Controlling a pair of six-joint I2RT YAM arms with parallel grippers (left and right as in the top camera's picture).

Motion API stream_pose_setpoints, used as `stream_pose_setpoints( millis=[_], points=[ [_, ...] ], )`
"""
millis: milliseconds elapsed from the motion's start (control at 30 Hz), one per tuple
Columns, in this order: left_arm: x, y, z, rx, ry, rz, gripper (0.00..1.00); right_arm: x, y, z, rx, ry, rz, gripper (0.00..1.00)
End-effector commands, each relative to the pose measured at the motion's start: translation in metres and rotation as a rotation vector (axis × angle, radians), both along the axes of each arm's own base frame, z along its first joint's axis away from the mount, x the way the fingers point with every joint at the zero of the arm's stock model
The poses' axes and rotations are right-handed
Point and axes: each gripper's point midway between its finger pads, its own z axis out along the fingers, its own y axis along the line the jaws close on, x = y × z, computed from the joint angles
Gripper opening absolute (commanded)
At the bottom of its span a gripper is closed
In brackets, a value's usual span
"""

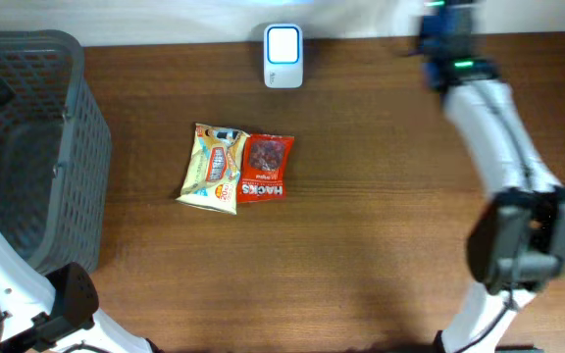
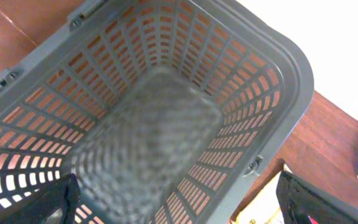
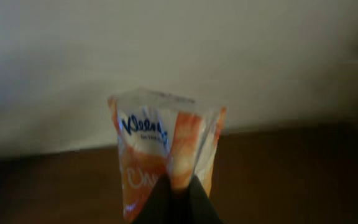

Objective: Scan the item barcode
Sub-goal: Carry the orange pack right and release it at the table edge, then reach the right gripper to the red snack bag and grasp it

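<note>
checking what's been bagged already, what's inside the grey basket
Nothing shows inside the grey slotted plastic basket: the left wrist view gives only its bare textured floor and walls. The floor's near end is hidden by the frame edge and the left fingers.

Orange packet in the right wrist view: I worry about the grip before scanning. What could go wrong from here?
The right fingers pinch only the lower edge of the orange packet, so it might slip or flop. No barcode shows on this face, so it may reach the scanner turned wrongly.
</note>
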Motion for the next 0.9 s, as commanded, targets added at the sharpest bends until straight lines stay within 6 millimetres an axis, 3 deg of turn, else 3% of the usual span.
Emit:
stream_pose_setpoints(
  millis=[0, 167, 300, 400, 433, 467, 533, 567, 667, 700, 767, 867],
  points=[
    [-0.004, -0.001, 0.008, 0.011, -0.022, 0.004, 0.99, -0.053, -0.097, -0.048, 0.257, 0.082, -0.386, 0.04],
    [-0.005, -0.001, 0.008, 0.011, -0.022, 0.004, 0.99, -0.145, -0.207, -0.103, 0.330, 0.288, -0.685, 0.04],
    [-0.004, -0.001, 0.008, 0.011, -0.022, 0.004, 0.99, -0.191, -0.255, -0.135, 0.402, 0.362, -0.805, 0.04],
    [-0.004, -0.001, 0.008, 0.011, -0.022, 0.004, 0.99, -0.203, -0.271, -0.150, 0.436, 0.369, -0.837, 0.04],
    [-0.004, -0.001, 0.008, 0.011, -0.022, 0.004, 0.99, -0.206, -0.275, -0.153, 0.437, 0.371, -0.846, 0.11],
    [-0.004, -0.001, 0.008, 0.011, -0.022, 0.004, 0.99, -0.208, -0.279, -0.156, 0.438, 0.371, -0.853, 0.24],
    [-0.004, -0.001, 0.008, 0.011, -0.022, 0.004, 0.99, -0.210, -0.282, -0.159, 0.440, 0.372, -0.861, 0.54],
    [-0.004, -0.001, 0.008, 0.011, -0.022, 0.004, 0.99, -0.210, -0.283, -0.159, 0.441, 0.372, -0.863, 0.99],
    [-0.004, -0.001, 0.008, 0.011, -0.022, 0.004, 0.99, -0.210, -0.280, -0.160, 0.453, 0.378, -0.855, 0.99],
    [-0.004, -0.001, 0.008, 0.011, -0.022, 0.004, 0.99, -0.202, -0.270, -0.164, 0.521, 0.374, -0.804, 0.99],
    [-0.004, -0.001, 0.008, 0.011, -0.022, 0.004, 0.99, -0.171, -0.234, -0.164, 0.712, 0.343, -0.587, 0.99],
    [-0.004, -0.001, 0.008, 0.011, -0.022, 0.004, 0.99, -0.127, -0.173, -0.142, 0.977, 0.256, -0.239, 1.00]
  ],
)
